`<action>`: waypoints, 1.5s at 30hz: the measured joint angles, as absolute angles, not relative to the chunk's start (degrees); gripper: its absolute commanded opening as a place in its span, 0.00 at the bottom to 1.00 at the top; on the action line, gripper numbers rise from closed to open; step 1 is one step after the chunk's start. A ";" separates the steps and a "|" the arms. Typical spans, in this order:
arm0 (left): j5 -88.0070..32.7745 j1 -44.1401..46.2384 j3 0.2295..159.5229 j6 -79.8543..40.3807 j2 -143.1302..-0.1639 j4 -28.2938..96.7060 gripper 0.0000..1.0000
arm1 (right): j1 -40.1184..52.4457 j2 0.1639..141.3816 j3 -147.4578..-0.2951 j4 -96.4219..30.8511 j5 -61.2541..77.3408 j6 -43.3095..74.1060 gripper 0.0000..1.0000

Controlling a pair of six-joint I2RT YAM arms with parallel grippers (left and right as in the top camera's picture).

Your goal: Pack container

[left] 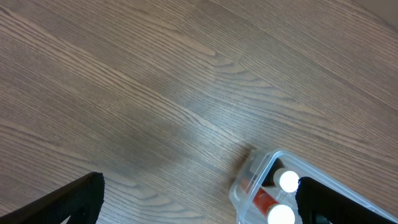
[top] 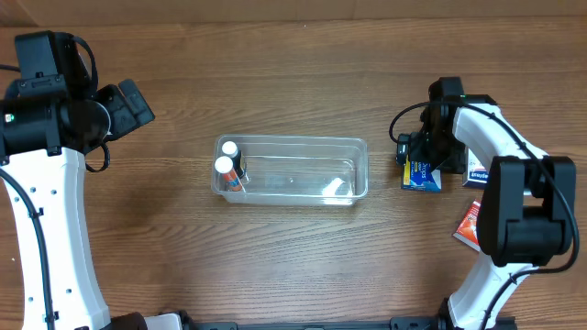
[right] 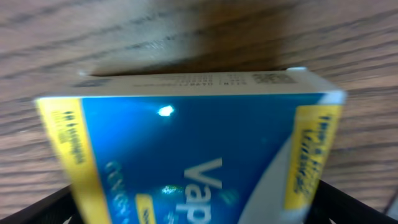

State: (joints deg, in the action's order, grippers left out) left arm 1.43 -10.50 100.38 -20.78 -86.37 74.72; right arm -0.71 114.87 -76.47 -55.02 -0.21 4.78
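The clear plastic container (top: 293,139) lies mid-table. Two white-capped bottles (top: 225,165) lie at its left end, and the rest of it is bare. My left gripper (top: 138,105) is open and empty, up and to the left of the container. In the left wrist view the container's corner (left: 249,186) and the bottle caps (left: 288,181) show by the right finger of the gripper (left: 200,193). My right gripper (top: 424,151) is low over a blue and yellow box (top: 422,174) on the table. Its open fingers (right: 199,208) straddle the blurred box (right: 186,143).
A white box (top: 477,172) lies just right of the blue box, partly under the right arm. A red and white packet (top: 468,225) lies nearer the front right. The wooden tabletop (top: 293,266) runs all around the container.
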 measured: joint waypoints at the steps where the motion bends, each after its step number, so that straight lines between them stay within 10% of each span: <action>1: 1.41 -10.50 100.36 -20.78 -86.37 74.74 1.00 | -0.67 115.04 -76.49 -55.11 -0.40 4.89 0.99; 12: 1.06 -10.50 100.36 -20.75 -86.37 74.81 1.00 | -0.67 114.74 -76.64 -55.29 -0.43 4.69 0.67; 26: 1.06 -10.50 100.36 -20.60 -86.37 74.81 1.00 | 2.42 107.94 -84.25 -64.82 -0.23 5.69 0.67; 45: 1.04 -10.50 100.36 -20.60 -86.37 75.11 1.00 | 31.86 92.29 -87.90 -62.94 -0.25 21.12 0.72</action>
State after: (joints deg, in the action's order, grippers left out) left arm 1.04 -10.50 100.36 -20.60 -86.37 75.11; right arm 31.86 92.29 -87.90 -62.94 -0.25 21.12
